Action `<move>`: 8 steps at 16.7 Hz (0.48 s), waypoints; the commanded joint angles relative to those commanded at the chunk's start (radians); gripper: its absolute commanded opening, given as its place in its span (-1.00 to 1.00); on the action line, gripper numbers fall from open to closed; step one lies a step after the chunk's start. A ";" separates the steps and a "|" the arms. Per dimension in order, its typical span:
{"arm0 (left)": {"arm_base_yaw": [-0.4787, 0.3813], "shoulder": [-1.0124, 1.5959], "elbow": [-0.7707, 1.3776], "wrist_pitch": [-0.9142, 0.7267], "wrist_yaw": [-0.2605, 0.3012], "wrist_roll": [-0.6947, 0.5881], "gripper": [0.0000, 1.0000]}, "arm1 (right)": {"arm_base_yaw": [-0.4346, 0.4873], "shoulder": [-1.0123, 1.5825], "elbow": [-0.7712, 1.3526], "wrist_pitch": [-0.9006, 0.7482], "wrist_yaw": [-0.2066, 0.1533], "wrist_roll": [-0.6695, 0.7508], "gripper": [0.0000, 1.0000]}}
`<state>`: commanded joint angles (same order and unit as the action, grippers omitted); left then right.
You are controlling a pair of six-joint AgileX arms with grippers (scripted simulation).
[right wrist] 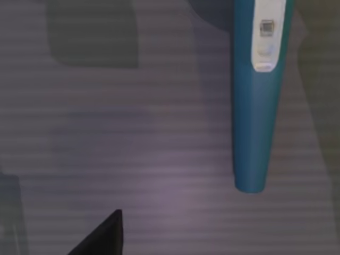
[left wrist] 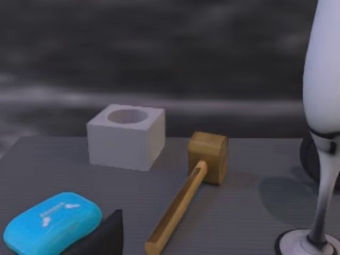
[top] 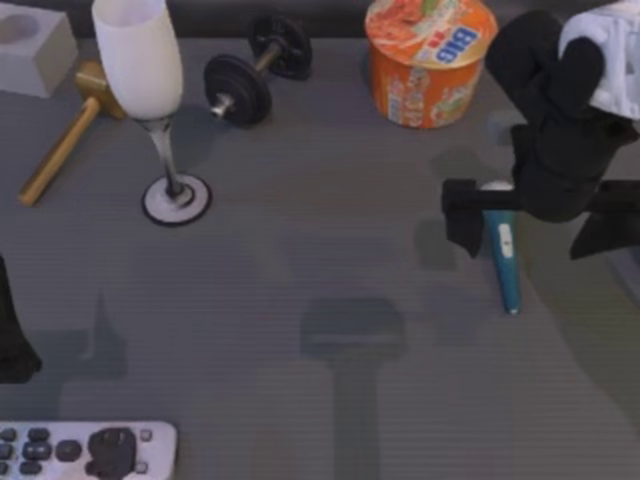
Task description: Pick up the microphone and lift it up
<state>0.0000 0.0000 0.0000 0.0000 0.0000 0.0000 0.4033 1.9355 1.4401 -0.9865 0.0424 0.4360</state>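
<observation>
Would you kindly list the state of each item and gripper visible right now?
microphone: lying flat on the table, not lifted.
right gripper: jaws open, straddling the microphone's head end.
left gripper: parked at the table's left edge.
wine glass: upright.
mallet: lying flat.
dumbbell: resting on its plates.
noodle cup: upright, lid sealed.

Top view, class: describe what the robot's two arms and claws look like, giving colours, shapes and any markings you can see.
The right arm is bulky and rounded, matt black with a white section near the picture's top right corner. Its right claw is black, with flat, blocky, wedge-shaped fingers. Of the left arm only a plain black piece shows at the left edge. No cables or markings are visible.
</observation>
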 joint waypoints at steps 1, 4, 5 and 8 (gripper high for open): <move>0.000 0.000 0.000 0.000 0.000 0.000 1.00 | 0.000 0.002 -0.002 0.003 0.000 0.000 1.00; 0.000 0.000 0.000 0.000 0.000 0.000 1.00 | 0.000 0.042 -0.036 0.073 0.000 -0.004 1.00; 0.000 0.000 0.000 0.000 0.000 0.000 1.00 | 0.000 0.065 -0.054 0.117 0.001 -0.004 1.00; 0.000 0.000 0.000 0.000 0.000 0.000 1.00 | -0.003 0.139 -0.114 0.261 0.001 -0.005 1.00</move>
<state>0.0000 0.0000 0.0000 0.0000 0.0000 0.0000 0.4001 2.0745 1.3265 -0.7253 0.0434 0.4306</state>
